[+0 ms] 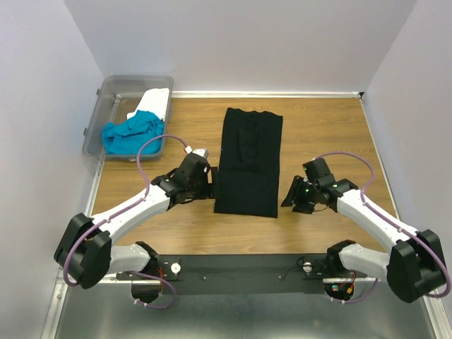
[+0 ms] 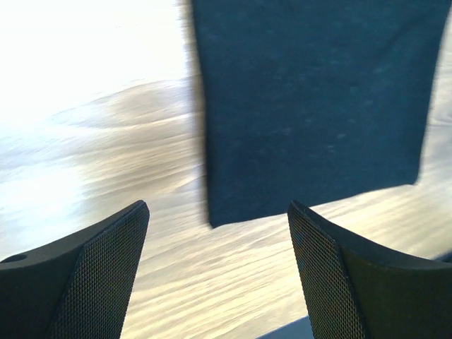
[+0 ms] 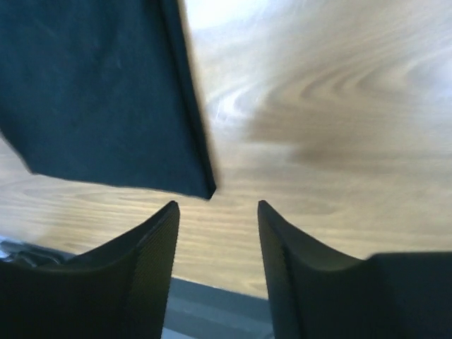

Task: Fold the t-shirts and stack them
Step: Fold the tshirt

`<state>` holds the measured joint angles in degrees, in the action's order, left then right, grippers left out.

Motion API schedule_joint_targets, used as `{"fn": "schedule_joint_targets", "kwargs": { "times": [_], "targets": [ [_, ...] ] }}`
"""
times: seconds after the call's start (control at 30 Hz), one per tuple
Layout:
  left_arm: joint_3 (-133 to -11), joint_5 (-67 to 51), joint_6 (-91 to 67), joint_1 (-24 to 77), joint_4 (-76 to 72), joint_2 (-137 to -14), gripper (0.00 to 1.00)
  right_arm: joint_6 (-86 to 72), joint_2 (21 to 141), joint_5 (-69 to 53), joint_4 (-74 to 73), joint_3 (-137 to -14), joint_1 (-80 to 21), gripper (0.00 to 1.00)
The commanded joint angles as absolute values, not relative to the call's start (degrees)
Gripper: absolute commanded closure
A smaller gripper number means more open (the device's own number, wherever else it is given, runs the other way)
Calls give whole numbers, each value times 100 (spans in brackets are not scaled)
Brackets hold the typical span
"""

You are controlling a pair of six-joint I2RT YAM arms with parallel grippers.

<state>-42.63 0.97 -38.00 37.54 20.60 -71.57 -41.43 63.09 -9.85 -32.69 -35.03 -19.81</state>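
1. Just left of the near end of the black t-shirt (image 1: 248, 162), the left pincer (image 2: 217, 208) stands with its jaws wide and nothing between them. The shirt's near left corner lies just beyond its fingertips.
2. Just right of that same near end, the right pincer (image 3: 217, 205) stands with its jaws partly apart and also empty. The near right corner lies just beyond its left finger.
3. The black t-shirt lies flat on the bench (image 1: 325, 127) as one long narrow strip running from near to far. No sleeves show at its sides. Judgement: the lengthwise folds are complete and the crosswise fold is not yet done.
4. Beyond and left of the black t-shirt's far end, the clear bin (image 1: 95, 127) holds the crumpled turquoise t-shirt (image 1: 131, 134), with the white t-shirt (image 1: 157, 102) behind it. Judgement: both need folding, and no stack exists yet, so most of the task is left.
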Motion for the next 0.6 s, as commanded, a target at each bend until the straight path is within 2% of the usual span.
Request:
{"fn": "schedule_joint_targets", "kwargs": {
  "times": [0.0,0.1,0.2,0.57],
  "targets": [
    [-4246,826,-3727,3762,2733,-6839,12,-4956,6740,148,-3841,-3831,-2837,43],
    [-4166,800,-3630,3753,2663,-6759,14,-5325,7355,649,-3981,-4235,-3680,41],
    [-4157,896,-3525,3727,2628,-6767,14,-5510,7909,922,-3999,-4569,-4041,40],
    [-4052,827,-3305,3709,2514,-6970,14,-6003,8613,1309,-4078,-4843,-4421,46]
  ]
}}
